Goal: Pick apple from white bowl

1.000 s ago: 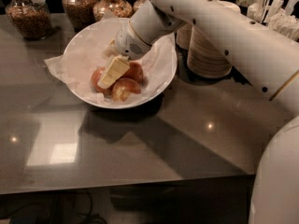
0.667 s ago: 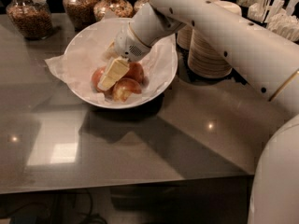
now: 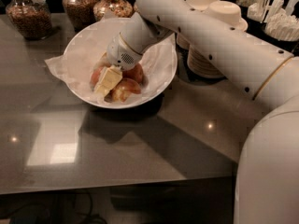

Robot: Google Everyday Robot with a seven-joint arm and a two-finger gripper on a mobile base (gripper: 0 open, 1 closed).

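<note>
Your gripper [image 3: 108, 80] is down inside the white bowl [image 3: 161, 85], planted among the fruit at its middle. It is spread wide, not clamped on anything. The white arm [image 3: 210, 41] reaches in across the bowl's right rim. The bowl stands on a grey table [image 3: 140, 148], with stacks of tan paper bowls [image 3: 212, 36] just behind it on the right and glass jars [image 3: 32, 15] behind it on the left. A crinkled paper liner [image 3: 58, 69] spills over the bowl's left rim.

Three apples crowd the bowl's centre, all touching or nearly so. That crowding is your main risk: a close here could catch two at once, or take the wrong one. It could also nudge a neighbour so the target rolls off. The liner is loose, so it may bunch up and lift with the fruit.

The apple [image 3: 96, 76] you want, as I judge it, lies on the side toward the bowl's left rim, pressed against the gripper and partly hidden by it. The pale-patched apple [image 3: 125, 89] sits toward the near rim, and the darker apple [image 3: 136, 73] toward the right.
</note>
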